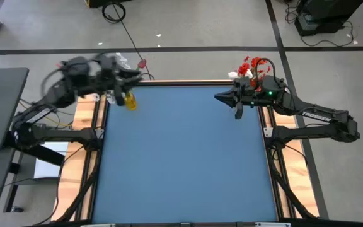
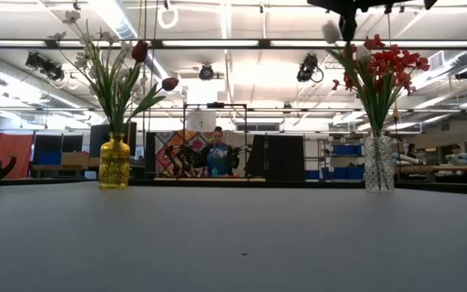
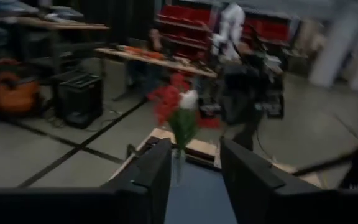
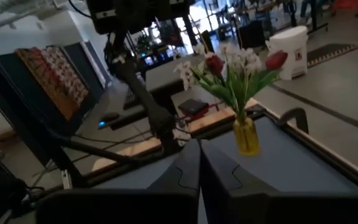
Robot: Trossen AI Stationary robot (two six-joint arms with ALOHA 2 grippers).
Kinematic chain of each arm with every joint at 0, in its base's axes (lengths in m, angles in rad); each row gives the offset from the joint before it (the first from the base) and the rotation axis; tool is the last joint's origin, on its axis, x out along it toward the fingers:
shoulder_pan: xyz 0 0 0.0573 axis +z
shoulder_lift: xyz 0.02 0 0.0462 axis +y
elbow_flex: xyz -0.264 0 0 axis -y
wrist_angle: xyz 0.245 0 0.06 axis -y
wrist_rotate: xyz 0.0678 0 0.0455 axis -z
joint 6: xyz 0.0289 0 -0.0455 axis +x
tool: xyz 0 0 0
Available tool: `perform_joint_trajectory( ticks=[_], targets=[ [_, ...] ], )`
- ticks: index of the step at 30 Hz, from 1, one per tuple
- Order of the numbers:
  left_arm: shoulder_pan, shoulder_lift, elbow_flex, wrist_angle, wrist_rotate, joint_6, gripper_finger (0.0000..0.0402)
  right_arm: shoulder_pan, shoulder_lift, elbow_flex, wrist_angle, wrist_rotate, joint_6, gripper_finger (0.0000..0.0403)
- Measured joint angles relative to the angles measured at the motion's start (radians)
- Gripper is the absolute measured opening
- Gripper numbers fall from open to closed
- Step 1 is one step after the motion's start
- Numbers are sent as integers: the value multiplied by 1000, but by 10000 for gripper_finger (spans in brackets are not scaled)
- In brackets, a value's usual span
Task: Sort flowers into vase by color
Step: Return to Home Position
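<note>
One low swing and the spread left tool [image 3: 194, 152], near the yellow vase [image 1: 130, 101], could snag its stems [image 2: 118, 97] and tip it; the right tool [image 4: 199, 149] is pressed together.

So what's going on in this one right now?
Nothing is being held. Both arms are at the far corners of the table: the left end effector, open, by the yellow vase; the right end effector, shut, by the clear vase. Each vase holds mixed red and white flowers.
</note>
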Motion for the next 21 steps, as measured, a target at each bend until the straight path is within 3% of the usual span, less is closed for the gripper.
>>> perform_joint_trajectory(
  ticks=[8, 13, 16, 21],
  targets=[
    [-109, 184, -2, 123, -1, 149, 92, 95, -7, 0, -81, 36, -68, 6],
    [-163, 248, -1, 182, -4, 170, 35, 159, 20, 0, -85, 126, -82, 4],
    [-176, 282, -9, 165, -18, 168, 7, 205, 21, -28, -55, 235, -139, 4],
    [-237, 293, -152, 423, 25, 159, 4, 256, 5, -128, 59, 306, -114, 4]
  ],
)
